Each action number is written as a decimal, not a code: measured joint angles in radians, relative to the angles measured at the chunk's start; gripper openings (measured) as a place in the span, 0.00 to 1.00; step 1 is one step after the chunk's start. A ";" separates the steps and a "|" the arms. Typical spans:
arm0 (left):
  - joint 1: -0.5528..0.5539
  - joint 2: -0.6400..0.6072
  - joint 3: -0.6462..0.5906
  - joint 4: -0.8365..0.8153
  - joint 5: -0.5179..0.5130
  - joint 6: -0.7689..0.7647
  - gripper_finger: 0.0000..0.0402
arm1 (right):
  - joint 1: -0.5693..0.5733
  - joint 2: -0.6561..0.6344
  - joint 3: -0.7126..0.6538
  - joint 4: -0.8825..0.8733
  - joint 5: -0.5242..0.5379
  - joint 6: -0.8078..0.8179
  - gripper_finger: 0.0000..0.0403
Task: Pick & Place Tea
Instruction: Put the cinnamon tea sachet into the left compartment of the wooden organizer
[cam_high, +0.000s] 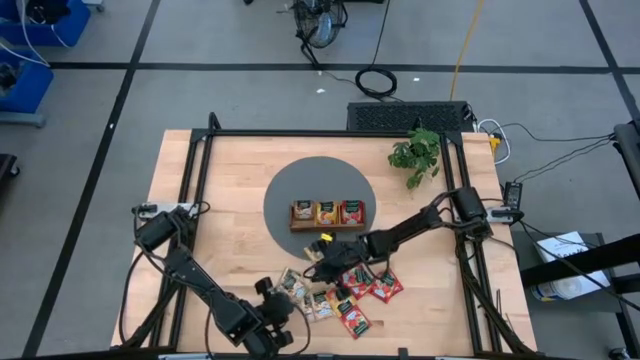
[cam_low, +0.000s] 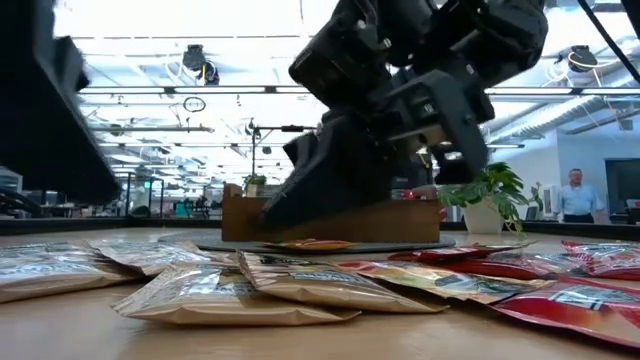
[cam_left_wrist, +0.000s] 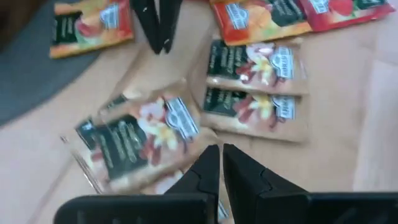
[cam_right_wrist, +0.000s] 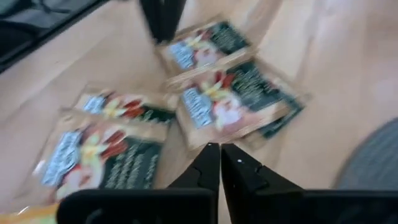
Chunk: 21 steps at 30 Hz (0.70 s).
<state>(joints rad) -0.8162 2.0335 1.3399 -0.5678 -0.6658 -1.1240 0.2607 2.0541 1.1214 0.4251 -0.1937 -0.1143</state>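
Observation:
Several tea sachets lie flat near the table's front edge: tan-and-green ones and red ones. An orange-yellow sachet lies on the edge of the grey round mat. My left gripper is shut above a tan-and-green sachet that overlaps others. My right gripper hangs shut above the tan sachets and holds nothing; it also shows in the left wrist view. The wooden tray stands on the mat with sachets in its three compartments. My left gripper hangs above the tan-and-green sachet and holds nothing, slanting down from the table's near left. The sachet lies over other sachets.
A small potted plant stands at the table's far right. Black frame rails run along the table's left and right sides. Bare wood lies left of the sachets. A person stands far off in the room.

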 joint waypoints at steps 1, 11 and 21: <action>-0.003 0.000 0.000 0.001 0.002 -0.016 0.06 | -0.001 0.001 -0.004 0.010 -0.024 0.008 0.04; 0.029 0.012 0.001 0.233 0.022 0.102 0.06 | 0.001 0.000 -0.006 -0.006 -0.224 -0.028 0.24; 0.103 0.090 0.001 0.351 0.128 0.220 0.06 | 0.042 -0.001 -0.005 -0.142 -0.086 -0.102 0.33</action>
<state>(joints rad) -0.7136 2.1230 1.3411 -0.2166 -0.5381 -0.9038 0.3025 2.0526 1.1167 0.2830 -0.2802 -0.2166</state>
